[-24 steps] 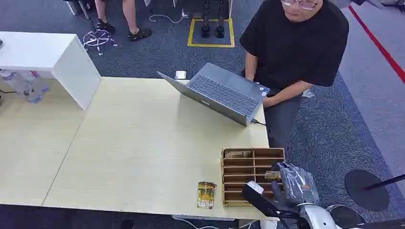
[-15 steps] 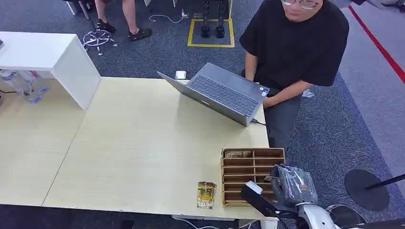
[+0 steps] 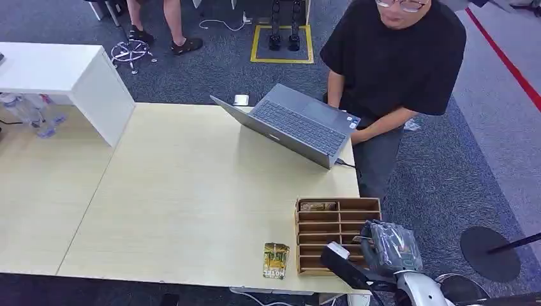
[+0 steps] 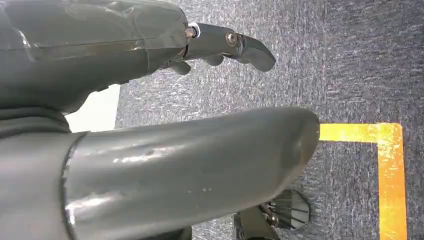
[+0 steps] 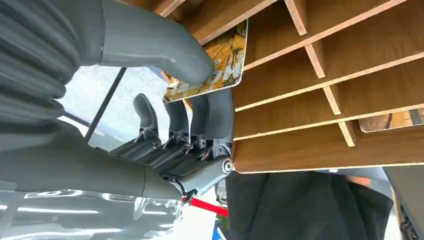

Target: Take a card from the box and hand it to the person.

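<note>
sitting at the far left of the head view, a white cabinet is standing at the table edge with bottles beside it. a second card is lying flat on the table near its front edge, just left of the box. a laptop is sitting open toward the far side, with a person in a black shirt sitting behind it, one hand at the laptop corner. the box is sitting at the table's right front corner, its slots facing up, one card lying in the far left slot. right hand is reaching over the box's near right part; in the right wrist view the thumb is pressing on top of a card and the fingers are curling under it, so the right hand is pinching the card, which is sticking part way out of a box slot. left hand is hanging over carpet with yellow tape, fingers apart and holding nothing.
</note>
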Robot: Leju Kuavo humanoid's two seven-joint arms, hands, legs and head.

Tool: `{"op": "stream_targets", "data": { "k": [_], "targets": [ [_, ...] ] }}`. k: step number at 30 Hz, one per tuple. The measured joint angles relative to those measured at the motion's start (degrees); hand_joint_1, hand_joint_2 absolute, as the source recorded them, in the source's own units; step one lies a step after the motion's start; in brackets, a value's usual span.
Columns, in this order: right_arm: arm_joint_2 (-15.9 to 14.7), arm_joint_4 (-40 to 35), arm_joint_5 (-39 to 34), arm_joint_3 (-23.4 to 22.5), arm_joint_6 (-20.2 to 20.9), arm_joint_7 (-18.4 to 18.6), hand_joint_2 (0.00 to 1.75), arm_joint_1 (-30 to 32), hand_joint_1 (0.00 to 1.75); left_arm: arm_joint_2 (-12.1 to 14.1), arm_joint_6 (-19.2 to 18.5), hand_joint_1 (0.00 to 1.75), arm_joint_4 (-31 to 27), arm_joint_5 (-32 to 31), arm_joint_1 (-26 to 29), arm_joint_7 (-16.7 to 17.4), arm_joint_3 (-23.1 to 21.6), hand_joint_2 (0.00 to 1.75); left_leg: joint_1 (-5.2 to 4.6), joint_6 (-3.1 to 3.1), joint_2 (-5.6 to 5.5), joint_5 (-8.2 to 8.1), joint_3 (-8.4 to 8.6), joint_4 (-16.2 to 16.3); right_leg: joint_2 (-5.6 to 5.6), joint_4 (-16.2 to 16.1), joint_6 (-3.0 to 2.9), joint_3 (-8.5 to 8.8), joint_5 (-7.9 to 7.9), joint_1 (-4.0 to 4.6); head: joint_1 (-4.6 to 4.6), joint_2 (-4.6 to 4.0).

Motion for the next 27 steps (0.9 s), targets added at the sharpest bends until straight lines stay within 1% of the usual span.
{"op": "stream_targets", "data": {
  "k": [1, 2, 4, 6, 13, 20, 23, 27],
  "targets": [
    [0.00, 0.00, 0.02, 0.00, 0.00, 0.00, 1.75, -0.03, 1.50, 0.00, 0.00, 0.00, -0.02, 0.00, 0.00, 0.00, 0.00, 0.00, 0.00, 0.00, 0.00, 0.00, 0.00, 0.00, 0.00, 0.00, 0.00, 0.00, 0.00, 0.00, -0.02, 0.00],
    [0.00, 0.00, 0.02, 0.00, 0.00, 0.00, 1.75, -0.12, 1.61, 0.00, 0.00, 0.00, 0.00, 0.00, 0.00, 0.00, 0.00, 0.00, 0.00, 0.00, 0.00, 0.00, 0.00, 0.00, 0.00, 0.00, 0.00, 0.00, 0.00, 0.00, 0.00, 0.00],
    [0.00, 0.00, 0.09, 0.00, 0.00, 0.00, 1.75, -0.35, 1.62, 0.00, 0.00, 0.00, 0.00, 0.00, 0.00, 0.02, 0.00, 0.00, 0.00, 0.00, 0.00, 0.00, 0.01, 0.00, 0.00, 0.00, 0.00, 0.00, 0.00, 0.00, 0.00, 0.00],
    [0.00, 0.00, 0.67, -0.02, 0.04, 0.00, 1.75, -0.53, 1.75, 0.00, 0.00, 0.00, -0.02, 0.00, 0.00, 0.00, 0.00, 0.00, 0.00, 0.00, 0.00, 0.00, 0.01, 0.00, -0.01, 0.00, 0.00, 0.01, 0.00, 0.00, -0.02, 0.00],
    [-0.04, -0.31, 1.97, -0.39, 1.05, 0.00, 1.75, -0.69, 1.75, 0.00, 0.00, 0.00, -0.02, 0.02, 0.00, -0.02, 0.00, 0.00, 0.00, 0.00, 0.00, 0.00, 0.01, 0.00, 0.00, 0.00, 0.00, 0.01, 0.00, 0.00, 0.00, 0.00],
    [-0.24, -0.78, 2.25, -0.87, 1.22, 0.00, 1.75, -0.69, 1.75, 0.00, -0.02, 0.00, -0.02, 0.13, 0.00, -0.09, 0.00, 0.00, 0.00, 0.00, 0.00, 0.00, 0.01, 0.00, 0.00, 0.00, 0.00, 0.01, 0.00, 0.00, 0.00, 0.00],
    [-0.90, -2.81, 1.97, -1.61, 1.64, 0.00, 1.75, -0.94, 1.75, 0.00, -0.02, 0.00, 0.00, 0.52, 0.00, -0.22, 0.00, 0.00, 0.00, 0.00, 0.00, 0.00, 0.00, 0.00, 0.00, 0.00, 0.00, 0.01, 0.00, 0.00, -0.02, 0.00],
    [-1.51, -5.93, -0.88, -2.69, 2.73, -0.22, 1.75, -1.83, 1.75, 0.00, 0.00, 0.00, -0.02, 1.05, 0.01, -0.77, 0.00, 0.00, 0.00, 0.00, 0.00, 0.00, 0.01, 0.00, 0.00, 0.00, 0.00, 0.02, 0.00, 0.00, -0.02, 0.00]
  ]
}}
